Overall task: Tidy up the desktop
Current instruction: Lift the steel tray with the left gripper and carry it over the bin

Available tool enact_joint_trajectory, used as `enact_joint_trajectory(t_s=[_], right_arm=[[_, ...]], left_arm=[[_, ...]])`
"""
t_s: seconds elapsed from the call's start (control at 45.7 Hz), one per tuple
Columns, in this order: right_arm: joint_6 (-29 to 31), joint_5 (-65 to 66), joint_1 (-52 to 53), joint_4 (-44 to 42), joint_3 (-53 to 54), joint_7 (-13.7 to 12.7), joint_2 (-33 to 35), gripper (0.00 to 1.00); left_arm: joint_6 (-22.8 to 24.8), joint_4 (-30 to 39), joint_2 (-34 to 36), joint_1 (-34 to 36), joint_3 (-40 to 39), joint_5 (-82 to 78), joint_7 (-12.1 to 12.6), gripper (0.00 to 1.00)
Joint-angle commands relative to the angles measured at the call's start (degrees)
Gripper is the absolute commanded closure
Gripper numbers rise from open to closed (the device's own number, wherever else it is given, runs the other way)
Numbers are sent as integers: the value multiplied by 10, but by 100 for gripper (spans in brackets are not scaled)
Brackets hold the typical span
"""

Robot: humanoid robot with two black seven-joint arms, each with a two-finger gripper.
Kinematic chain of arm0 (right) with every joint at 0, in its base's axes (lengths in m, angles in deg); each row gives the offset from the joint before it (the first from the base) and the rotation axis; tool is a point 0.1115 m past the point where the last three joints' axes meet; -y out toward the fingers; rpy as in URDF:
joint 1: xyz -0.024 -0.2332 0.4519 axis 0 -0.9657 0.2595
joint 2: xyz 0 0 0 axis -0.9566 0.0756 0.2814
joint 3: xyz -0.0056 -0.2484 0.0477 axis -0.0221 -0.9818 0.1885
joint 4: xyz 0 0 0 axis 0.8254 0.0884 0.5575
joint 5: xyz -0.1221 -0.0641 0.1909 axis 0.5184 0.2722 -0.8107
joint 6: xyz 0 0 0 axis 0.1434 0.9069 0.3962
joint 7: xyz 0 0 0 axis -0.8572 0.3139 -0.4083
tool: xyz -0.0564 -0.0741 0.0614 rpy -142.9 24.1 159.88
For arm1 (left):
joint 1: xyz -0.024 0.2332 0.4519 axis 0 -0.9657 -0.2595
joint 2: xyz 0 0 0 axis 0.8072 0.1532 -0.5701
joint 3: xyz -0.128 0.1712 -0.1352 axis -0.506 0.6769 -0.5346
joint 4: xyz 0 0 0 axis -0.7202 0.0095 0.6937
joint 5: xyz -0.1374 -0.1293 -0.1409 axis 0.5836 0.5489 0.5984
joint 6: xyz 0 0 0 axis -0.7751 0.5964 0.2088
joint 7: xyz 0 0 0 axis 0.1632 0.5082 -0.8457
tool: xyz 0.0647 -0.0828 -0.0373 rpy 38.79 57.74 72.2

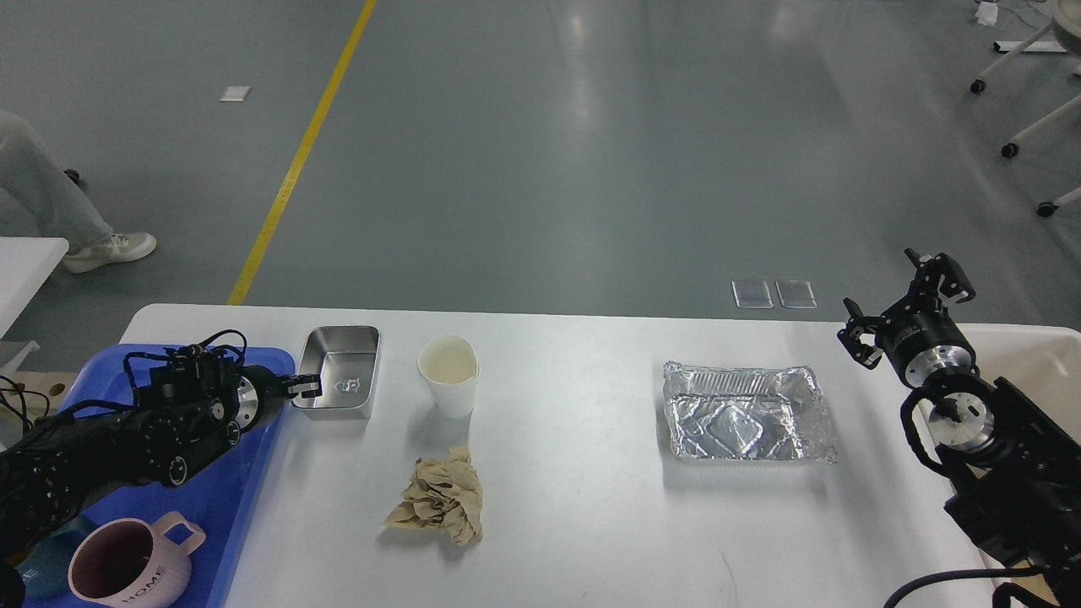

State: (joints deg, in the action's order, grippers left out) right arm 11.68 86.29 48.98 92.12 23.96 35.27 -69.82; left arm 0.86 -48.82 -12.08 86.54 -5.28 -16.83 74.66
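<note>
The white desktop (583, 515) carries a small steel tin (346, 371), a white paper cup (449, 376), a crumpled brown paper wad (441, 498) and a crinkled foil tray (743, 414). My left gripper (307, 387) reaches in from over the blue tray and is shut on the tin's left rim near its front corner. At the desktop's right edge, my right gripper (897, 304) is raised with its fingers spread wide and nothing between them, to the right of the foil tray and above it.
A blue plastic tray (253, 481) lies over the desktop's left end and holds a pink mug (127, 566). A beige bin (1047, 371) sits past the right edge. Someone's leg and shoe (110, 247) stand on the floor at far left.
</note>
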Motion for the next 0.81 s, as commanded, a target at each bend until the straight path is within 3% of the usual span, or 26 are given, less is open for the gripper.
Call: enact_joint_trajectory(t_s=[0.0,0.285,0.46,0.613,0.788], right_arm=[[0,0,0,0,-1,0,0,0],[0,0,-1,0,-1,0,0,0],[0,0,0,0,-1,-1,0,0],[0,0,1,0,-1,0,0,0],[0,0,3,0,-1,0,0,0]], left_arm=[[5,0,1,-1,1,-1,-10,99],[13,10,7,8,-1,0,-28,100],[101,35,59,57,-21,14,-41,100],[173,115,146,127,-51,33,-38,100],[220,241,257,203,-90,34,-19,100]])
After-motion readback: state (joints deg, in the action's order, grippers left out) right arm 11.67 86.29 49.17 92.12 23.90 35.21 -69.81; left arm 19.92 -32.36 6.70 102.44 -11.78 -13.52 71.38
